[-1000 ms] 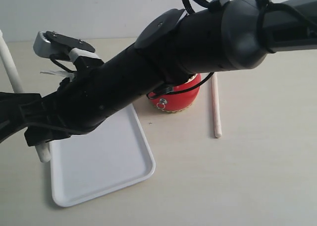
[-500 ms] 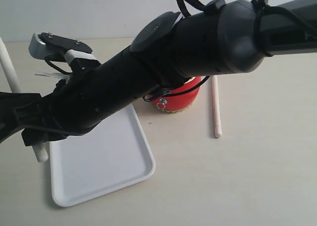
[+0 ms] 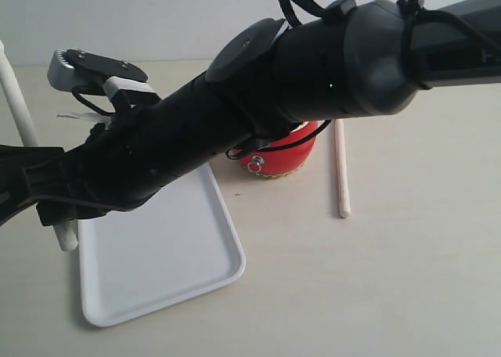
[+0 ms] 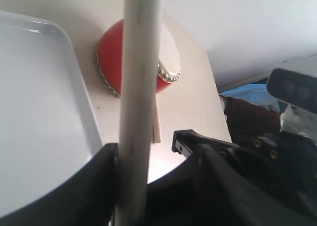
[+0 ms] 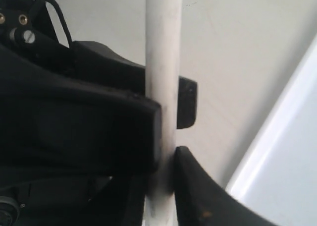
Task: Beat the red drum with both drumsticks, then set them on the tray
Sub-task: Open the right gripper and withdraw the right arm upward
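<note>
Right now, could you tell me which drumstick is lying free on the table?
The loose stick right of the drum in the exterior view; the held stick stands clamped beside the tray.

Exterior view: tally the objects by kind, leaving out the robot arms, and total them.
Drumsticks: 2
Red drum: 1
Tray: 1
Total: 4
</note>
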You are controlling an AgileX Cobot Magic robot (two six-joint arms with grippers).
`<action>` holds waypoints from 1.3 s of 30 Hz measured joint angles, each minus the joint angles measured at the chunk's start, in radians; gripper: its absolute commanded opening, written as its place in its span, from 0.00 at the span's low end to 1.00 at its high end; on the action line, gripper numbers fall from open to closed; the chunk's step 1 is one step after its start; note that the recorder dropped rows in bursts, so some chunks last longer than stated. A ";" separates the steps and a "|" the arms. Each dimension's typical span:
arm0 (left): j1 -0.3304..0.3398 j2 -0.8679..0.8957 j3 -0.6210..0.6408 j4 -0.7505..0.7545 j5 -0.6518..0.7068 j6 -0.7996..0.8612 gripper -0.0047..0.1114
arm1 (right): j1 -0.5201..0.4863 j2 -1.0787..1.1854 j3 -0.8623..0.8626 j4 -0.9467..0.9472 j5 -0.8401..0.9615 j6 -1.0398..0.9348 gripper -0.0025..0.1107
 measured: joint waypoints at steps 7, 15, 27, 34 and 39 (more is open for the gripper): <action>0.000 0.000 0.000 0.000 -0.013 -0.004 0.45 | 0.000 0.000 0.000 0.000 -0.007 0.000 0.02; 0.000 0.000 0.000 0.000 -0.019 -0.015 0.30 | 0.000 0.000 0.000 0.000 -0.007 0.000 0.02; 0.000 0.000 0.000 0.010 -0.049 -0.011 0.04 | 0.000 0.000 0.000 0.008 -0.005 0.002 0.02; 0.000 0.000 0.000 0.013 -0.049 -0.011 0.04 | 0.000 0.000 0.000 0.008 -0.002 0.002 0.22; 0.000 0.000 0.000 0.006 -0.032 -0.009 0.04 | 0.000 0.000 0.000 0.006 0.037 0.002 0.36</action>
